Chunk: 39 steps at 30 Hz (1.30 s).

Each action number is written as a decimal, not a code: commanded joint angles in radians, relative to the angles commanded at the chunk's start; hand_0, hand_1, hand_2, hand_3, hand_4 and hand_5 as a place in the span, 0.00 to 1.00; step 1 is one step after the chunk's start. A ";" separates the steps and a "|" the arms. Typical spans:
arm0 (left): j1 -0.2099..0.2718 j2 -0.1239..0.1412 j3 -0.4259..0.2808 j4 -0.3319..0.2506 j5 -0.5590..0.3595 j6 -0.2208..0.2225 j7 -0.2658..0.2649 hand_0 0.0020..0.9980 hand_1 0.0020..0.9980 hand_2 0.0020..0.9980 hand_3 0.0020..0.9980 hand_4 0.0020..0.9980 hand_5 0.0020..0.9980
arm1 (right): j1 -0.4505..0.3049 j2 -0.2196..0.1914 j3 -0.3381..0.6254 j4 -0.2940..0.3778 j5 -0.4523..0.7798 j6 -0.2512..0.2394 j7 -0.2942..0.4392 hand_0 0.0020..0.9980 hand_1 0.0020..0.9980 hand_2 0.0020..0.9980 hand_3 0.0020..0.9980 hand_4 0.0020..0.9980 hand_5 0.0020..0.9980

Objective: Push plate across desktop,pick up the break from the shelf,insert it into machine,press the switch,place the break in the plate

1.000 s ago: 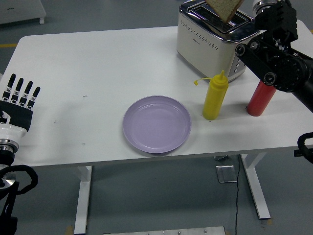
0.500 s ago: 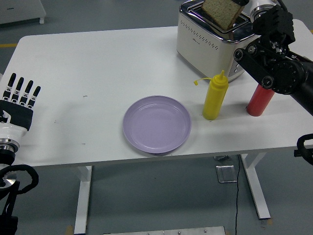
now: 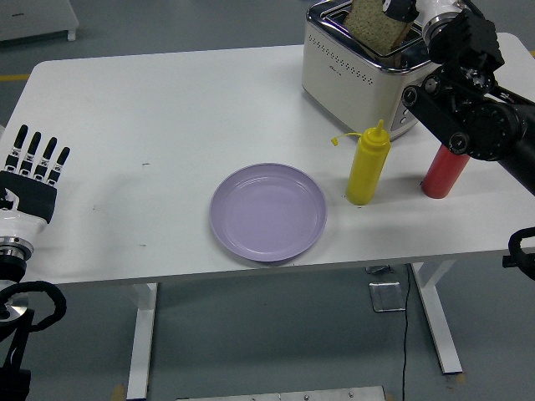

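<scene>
— Black fingers (image 3: 399,10) of the right hand (image 3: 435,25) are being loosened on what?

— On the brown slice of bread (image 3: 374,25); its top edge is being let go at the picture's top, and its lower part is being held in a slot of the cream-white metal toaster (image 3: 355,67) at the table's far right.

— And the left hand (image 3: 32,171)?

— Its fingers are being held straight and released, with nothing grasped, at the left edge of the white table (image 3: 150,125).

— What is being seen further out?

— The round lilac plate (image 3: 267,212) is being left bare near the table's front edge, well apart from the toaster. A yellow squeeze bottle (image 3: 368,163) is standing just right of the plate, and a red cylindrical bottle (image 3: 443,171) further right is being partly hidden by the black right forearm (image 3: 476,117).
</scene>
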<state>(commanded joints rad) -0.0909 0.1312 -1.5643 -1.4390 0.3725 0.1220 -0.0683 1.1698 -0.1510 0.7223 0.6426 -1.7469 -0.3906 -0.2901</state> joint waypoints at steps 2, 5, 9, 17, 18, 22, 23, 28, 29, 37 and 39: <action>0.000 0.000 0.000 0.000 0.000 -0.001 0.000 0.82 0.88 0.95 0.84 0.61 1.00 | 0.000 -0.001 0.000 0.000 0.000 0.000 0.006 0.65 0.68 0.76 0.78 0.68 0.28; 0.000 0.000 0.000 0.000 0.000 -0.001 0.000 0.82 0.88 0.95 0.84 0.61 1.00 | -0.001 -0.003 0.000 -0.001 0.006 -0.007 0.020 0.65 0.68 0.76 0.78 0.68 0.28; 0.001 0.000 0.001 0.000 -0.001 -0.001 -0.001 0.82 0.88 0.95 0.84 0.61 1.00 | -0.003 -0.005 0.001 0.000 0.013 -0.022 0.039 0.73 0.74 0.82 0.88 0.74 0.32; 0.003 0.000 0.004 0.000 -0.002 0.000 -0.004 0.82 0.88 0.95 0.84 0.61 1.00 | -0.007 -0.031 0.015 0.040 0.048 -0.077 0.069 0.77 0.77 0.84 0.89 0.74 0.34; 0.003 0.000 0.004 0.000 -0.003 0.000 -0.004 0.82 0.88 0.95 0.84 0.61 1.00 | -0.009 -0.039 0.020 0.053 0.057 -0.084 0.072 0.78 0.78 0.83 0.87 0.75 0.37; 0.004 0.002 0.002 -0.002 -0.003 0.000 -0.005 0.82 0.88 0.95 0.84 0.61 1.00 | -0.020 -0.090 0.056 0.121 0.125 -0.108 0.102 0.78 0.78 0.83 0.87 0.75 0.37; 0.005 0.003 0.001 -0.002 -0.002 0.000 -0.005 0.82 0.88 0.95 0.84 0.61 1.00 | -0.025 -0.110 0.072 0.146 0.152 -0.110 0.120 0.78 0.78 0.83 0.87 0.75 0.37; 0.006 0.007 -0.003 -0.005 -0.002 0.000 -0.006 0.82 0.88 0.95 0.84 0.61 1.00 | -0.057 -0.206 0.151 0.256 0.301 -0.069 0.209 0.79 0.78 0.79 0.80 0.57 0.35; 0.006 0.008 -0.004 -0.005 -0.002 -0.001 -0.006 0.82 0.88 0.95 0.84 0.61 1.00 | -0.065 -0.225 0.168 0.275 0.328 -0.058 0.225 0.79 0.78 0.79 0.80 0.57 0.35; 0.005 0.014 -0.017 -0.008 0.001 0.001 -0.004 0.82 0.88 0.95 0.84 0.61 1.00 | -0.153 -0.400 0.244 0.352 0.535 0.011 0.343 0.61 0.63 0.75 0.68 0.19 0.20; 0.005 0.015 -0.020 -0.009 0.002 0.001 -0.004 0.82 0.88 0.95 0.84 0.61 1.00 | -0.177 -0.446 0.243 0.335 0.518 0.032 0.383 0.61 0.63 0.75 0.68 0.19 0.20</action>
<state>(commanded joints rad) -0.0855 0.1464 -1.5841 -1.4480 0.3742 0.1228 -0.0724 0.9931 -0.5970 0.9656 0.9780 -1.2285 -0.3589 0.0932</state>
